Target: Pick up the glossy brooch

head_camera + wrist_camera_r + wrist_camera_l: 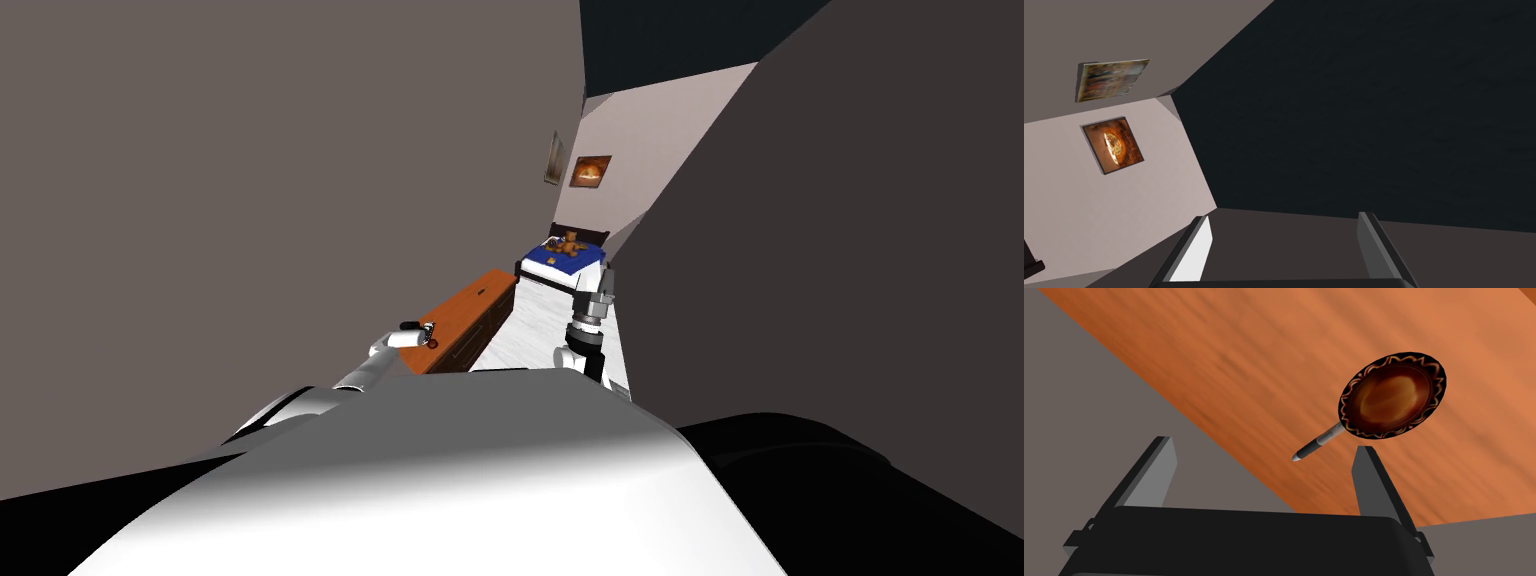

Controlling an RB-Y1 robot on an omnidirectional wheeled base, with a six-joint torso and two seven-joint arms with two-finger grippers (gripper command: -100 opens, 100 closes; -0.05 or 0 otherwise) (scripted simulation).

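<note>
The left gripper [1264, 443] is spread and hovers over the orange dresser [478, 300], left of centre in the head view. The brooch [1393, 395], a glossy brown oval with a pin, lies on the dresser top just beyond one fingertip, untouched. The right gripper [1281, 217] is spread too, its arm raised mid-frame.

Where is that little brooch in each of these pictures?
Head view: the brooch is a dark speck on the near end of the orange wooden top, at the left pincer.
Left wrist view: brooch lying on the wood, just past one finger of the open pincer.
Right wrist view: the right pincer stands open, aimed away.
Shared landmark: the orange wooden top.
</note>
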